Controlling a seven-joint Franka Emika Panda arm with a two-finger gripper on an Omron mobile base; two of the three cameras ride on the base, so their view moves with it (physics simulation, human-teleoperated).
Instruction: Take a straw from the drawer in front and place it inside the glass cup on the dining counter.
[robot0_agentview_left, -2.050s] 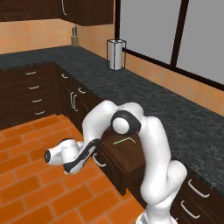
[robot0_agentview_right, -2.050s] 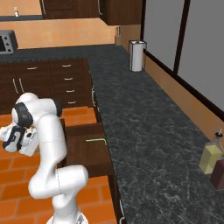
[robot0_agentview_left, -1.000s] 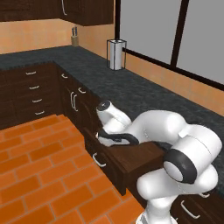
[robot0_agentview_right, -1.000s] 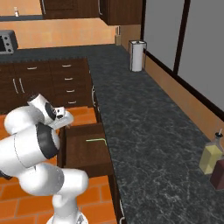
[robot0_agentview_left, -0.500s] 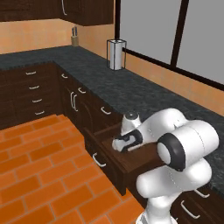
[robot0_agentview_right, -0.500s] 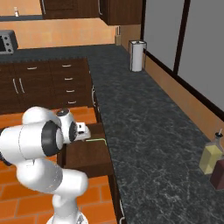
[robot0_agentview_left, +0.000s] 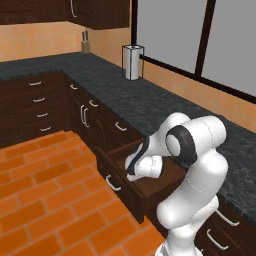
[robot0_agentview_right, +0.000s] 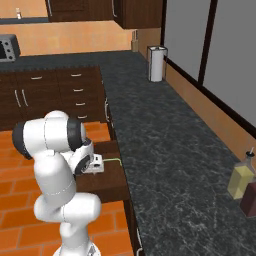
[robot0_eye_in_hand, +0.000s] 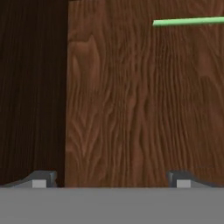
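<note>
1. The white arm has swung in from over the orange floor; its two-finger gripper (robot0_eye_in_hand: 111, 179) now hangs inside the open dark-brown wooden drawer (robot0_agentview_left: 155, 186), jaws spread wide and empty.
2. The thin light-green straw (robot0_eye_in_hand: 188, 21) lies on the drawer floor, apart from the fingertips (robot0_eye_in_hand: 41, 178); grasping looks next.

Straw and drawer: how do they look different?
The straw is bright green; the drawer is brown wood. The straw is a very thin stick; the drawer is wide and flat-bottomed. The straw lies inside; the drawer, pulled open, holds it. Both sit below the gripper.
</note>
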